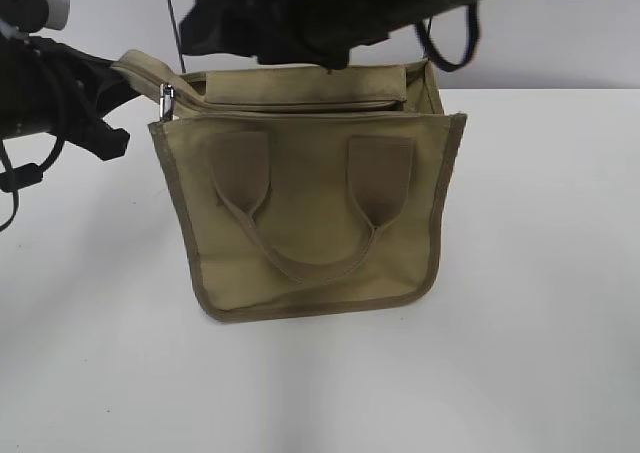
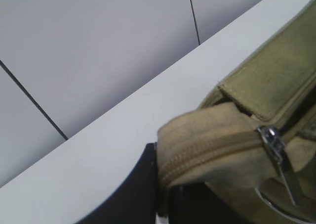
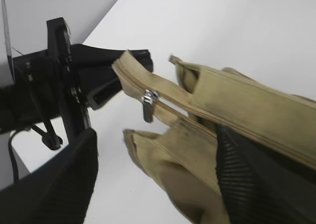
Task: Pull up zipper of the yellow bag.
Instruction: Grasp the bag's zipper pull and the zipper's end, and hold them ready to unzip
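Left jaws (image 3: pixel 116 83) clamped on zipper (image 3: pixel 163 105) tape end of yellow bag (image 1: pixel 310 213).

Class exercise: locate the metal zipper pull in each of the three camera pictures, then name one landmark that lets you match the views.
Exterior view: the zipper pull hangs at the bag's upper left corner.
Left wrist view: it sits at the lower right, hanging down from the zipper tape.
Right wrist view: it is left of centre, dangling below the tape.
Shared landmark: the tape end beside the pull, pinched by the left gripper.
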